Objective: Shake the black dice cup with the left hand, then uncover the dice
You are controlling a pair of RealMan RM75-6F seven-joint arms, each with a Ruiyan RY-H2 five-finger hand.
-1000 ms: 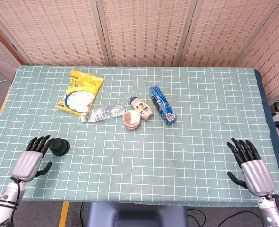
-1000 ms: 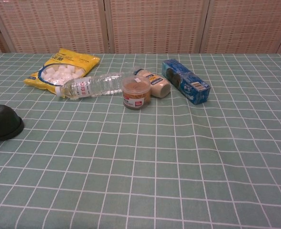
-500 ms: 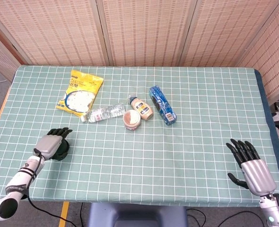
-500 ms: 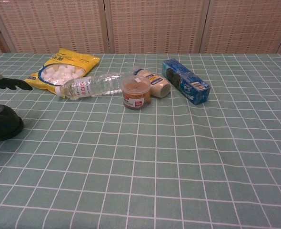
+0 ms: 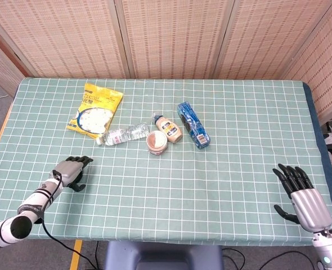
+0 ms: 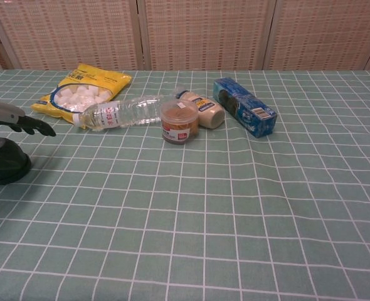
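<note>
Surface (image 5: 222,169) with green checked cloth, wicker screen (image 5: 171,36) behind it. Largest item is the yellow snack bag (image 5: 95,110) at far left-centre, lying flat. Just right of it a clear water bottle (image 5: 122,135) lies on its side, cap end toward the bag. Blue box (image 5: 192,124) lies right of centre, angled. Between bottle and box: a squat jar (image 5: 157,142) upright, touching or just beside a tan sauce bottle (image 5: 167,128) lying down behind it. This cluster is well apart from both hands.

Left robot hand (image 5: 70,171) is at the near-left of the surface, over the black dice cup (image 6: 5,164). In the head view the hand covers the cup almost fully, only dark bits show beneath it. In the chest view the cup sits mouth-down on the surface at the left edge, with the hand above it, fingers (image 6: 36,127) stretched out past the top of the cup and the thumb side coming down along it. The hand is not clamped on the cup, only over it.

Right robot hand (image 5: 301,197) is at near-right, palm down, fingers spread apart, holding nothing, far from all items.
</note>
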